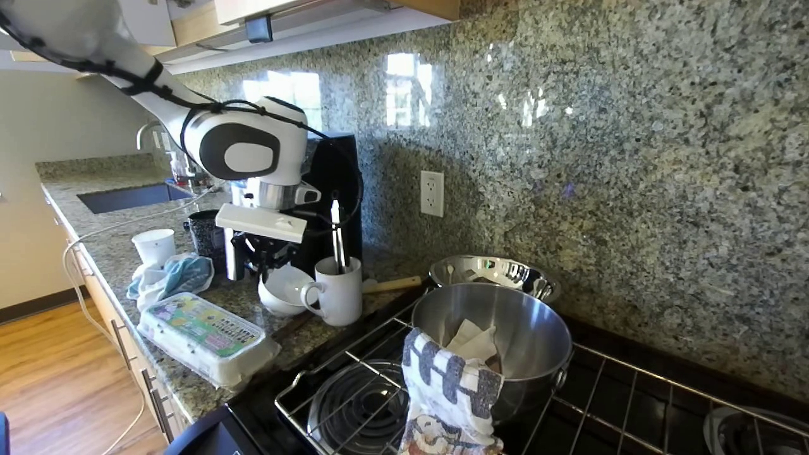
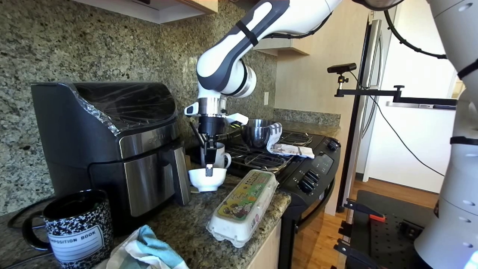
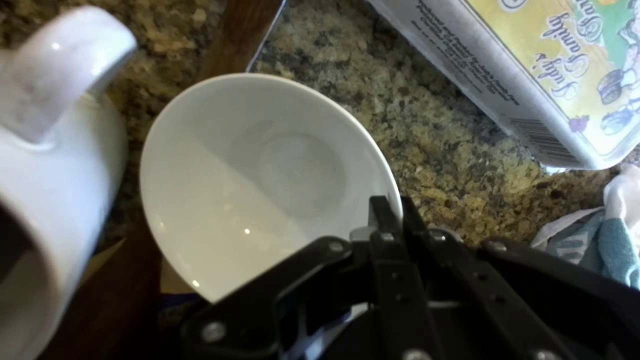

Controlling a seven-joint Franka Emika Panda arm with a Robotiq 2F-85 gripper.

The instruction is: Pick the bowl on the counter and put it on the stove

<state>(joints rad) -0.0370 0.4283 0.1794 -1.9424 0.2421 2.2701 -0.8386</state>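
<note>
The white bowl [image 1: 284, 292] is by the white mug on the granite counter [image 2: 183, 228]; it also shows in an exterior view [image 2: 207, 181] and in the wrist view [image 3: 270, 165]. My gripper [image 3: 396, 207] is shut on the bowl's rim, one finger inside the wall and one outside. In an exterior view the gripper [image 2: 209, 170] points straight down at the bowl. The bowl looks tilted in an exterior view; I cannot tell whether its base touches the counter. The black stove [image 1: 603, 385] with wire grates lies past the mug.
The white mug [image 1: 341, 297] with utensils stands close beside the bowl. An egg carton [image 1: 205, 335] lies near the counter edge. A steel pot [image 1: 499, 328] with a cloth [image 1: 442, 392] sits on the stove. An air fryer [image 2: 112, 149], speckled mug [image 2: 76, 228] and towel [image 2: 149, 248] are nearby.
</note>
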